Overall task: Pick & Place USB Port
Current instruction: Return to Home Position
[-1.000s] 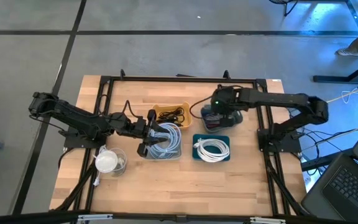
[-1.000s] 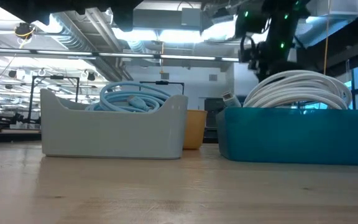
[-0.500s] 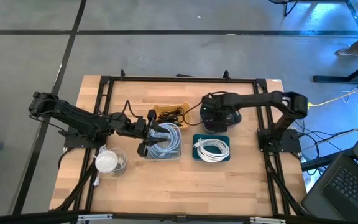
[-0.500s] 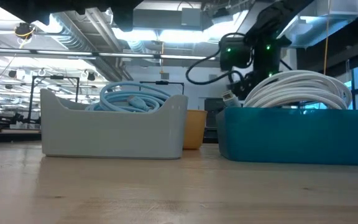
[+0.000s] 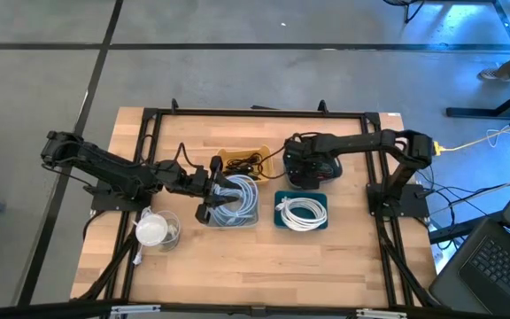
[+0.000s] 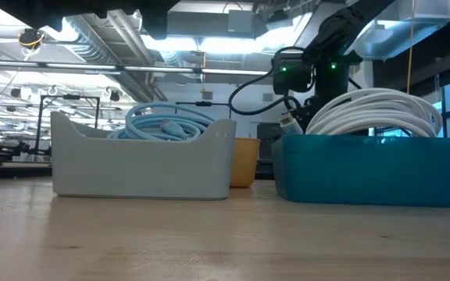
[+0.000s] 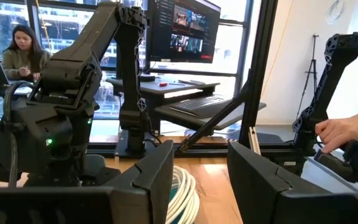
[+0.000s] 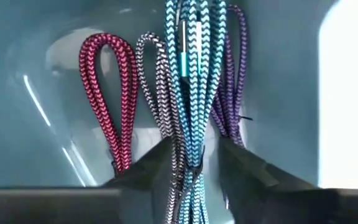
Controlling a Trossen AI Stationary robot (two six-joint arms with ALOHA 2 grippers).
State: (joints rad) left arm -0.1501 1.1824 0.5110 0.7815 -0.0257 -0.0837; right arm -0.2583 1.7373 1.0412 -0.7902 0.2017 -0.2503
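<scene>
Both right end effector [image 8: 194,163] fingers straddle braided cables [image 8: 188,81], seemingly parted, not clenched.

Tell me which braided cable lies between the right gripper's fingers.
The blue braided cable: it runs between the right gripper fingers; the red and purple ones lie aside.

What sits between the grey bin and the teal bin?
In the low view, a yellow bin shows in the gap between the grey bin and the teal bin, set farther back.

Both arms are dark, jointed and matte, each trailing a black cable, with green lights glowing just behind the right end effector [image 6: 291,121].
</scene>
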